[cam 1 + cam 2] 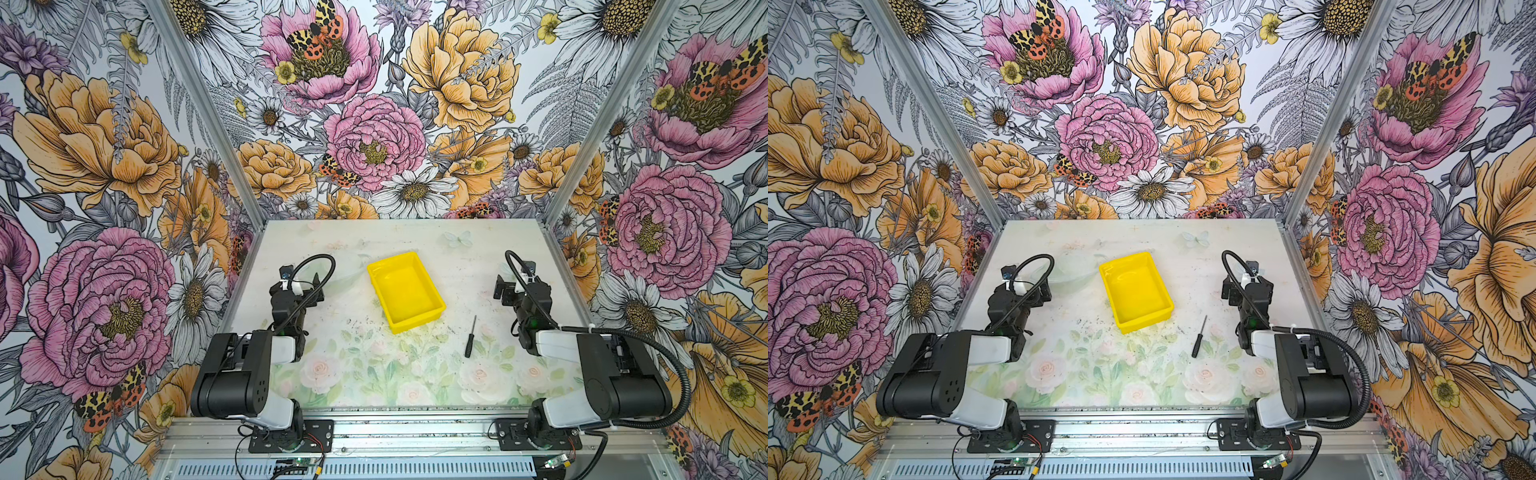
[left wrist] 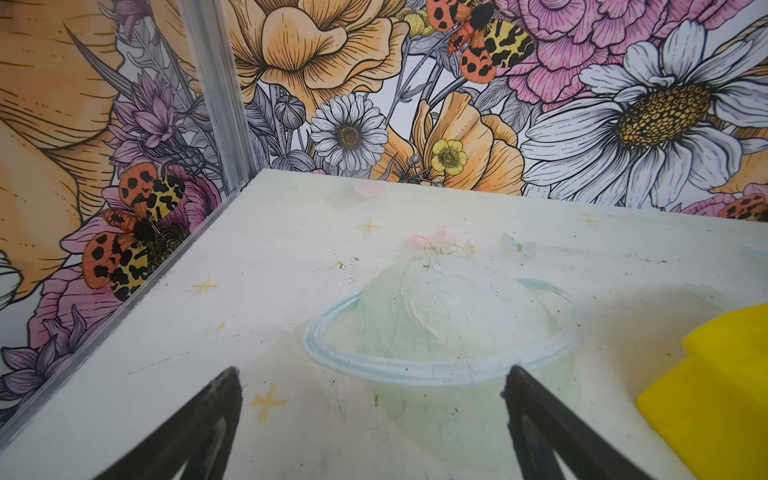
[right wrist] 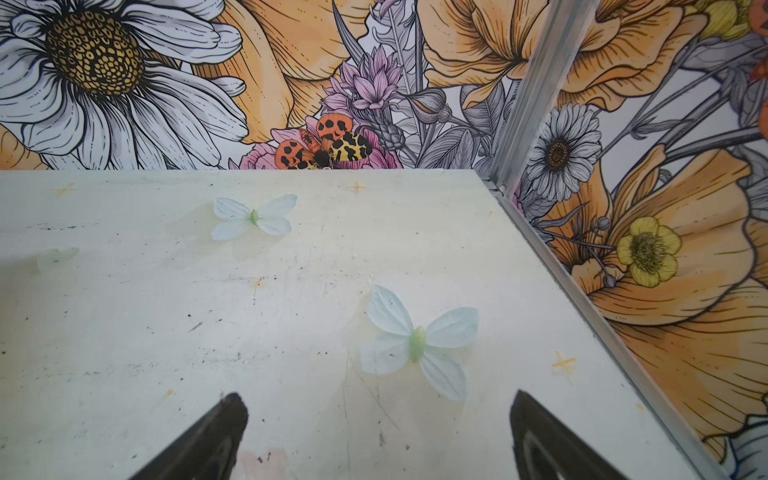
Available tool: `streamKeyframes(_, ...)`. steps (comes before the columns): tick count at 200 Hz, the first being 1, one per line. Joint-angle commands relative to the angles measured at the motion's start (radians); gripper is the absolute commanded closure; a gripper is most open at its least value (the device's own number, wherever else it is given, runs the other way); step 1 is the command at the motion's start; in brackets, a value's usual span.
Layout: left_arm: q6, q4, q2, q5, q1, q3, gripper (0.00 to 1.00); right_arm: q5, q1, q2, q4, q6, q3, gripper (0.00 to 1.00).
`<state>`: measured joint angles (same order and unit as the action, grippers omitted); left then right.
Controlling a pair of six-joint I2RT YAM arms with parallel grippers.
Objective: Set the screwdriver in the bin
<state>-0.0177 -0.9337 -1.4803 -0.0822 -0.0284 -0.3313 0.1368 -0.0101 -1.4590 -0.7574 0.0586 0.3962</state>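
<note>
**Left gripper** [image 2: 372, 386]: jaws spread wide with nothing between them, low over the bare table [image 1: 353, 332]. In both top views it sits at 9 o'clock from the bin [image 1: 405, 291], well apart, with the arm folded back toward its base. I read this as a parked pose that leaves the middle free.

**Bin:** mid-table, upright, open side up, empty, and turned a little askew to the table edges. Judgement: it is set centrally so either arm can reach it.

**Screwdriver** [image 1: 471, 337]: flat on the table at 5 o'clock from the bin, near its closest corner but not touching. The handle points toward 6 o'clock and the shaft tip toward 12. It is not yet in the bin, so I judge the task to be at its start.

**Right gripper** [image 3: 376, 409]: jaws released, wide and empty. In both top views it sits at 3 o'clock from the bin, and the screwdriver lies at about 7 o'clock from it. That is nearer this arm than the left one — so the pick most likely falls to the right.

**View differences:**
- Only the top views show the screwdriver; neither wrist view has it.
- The left wrist view catches one yellow corner of the bin.
- The right wrist view shows only table, printed butterflies [image 3: 417, 345] and flowered wall.
- The wrist views settle the jaw gaps — the top views leave them hard to read.
</note>
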Motion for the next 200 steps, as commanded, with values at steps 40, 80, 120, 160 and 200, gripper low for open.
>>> streamKeyframes(40,-0.052,0.026,0.125,-0.111,-0.005,0.038,0.01,0.02,-0.035,0.12,0.23,0.004,0.067,0.01)
streamKeyframes(80,-0.067,0.32,0.156,-0.119,0.002,-0.074,0.01,0.086,-0.075,0.224,0.62,0.032,0.184,0.01)
streamKeyframes(120,-0.08,0.559,0.174,-0.143,0.002,-0.166,0.01,0.182,-0.117,0.366,0.816,0.161,0.209,0.01)
streamKeyframes(160,-0.141,0.791,0.209,-0.05,0.004,-0.28,0.01,0.209,-0.119,0.402,1.15,0.397,0.328,0.01)
streamKeyframes(200,-0.243,1.006,0.25,0.002,0.003,-0.367,0.01,0.017,-0.141,0.336,1.355,0.578,0.412,0.0)
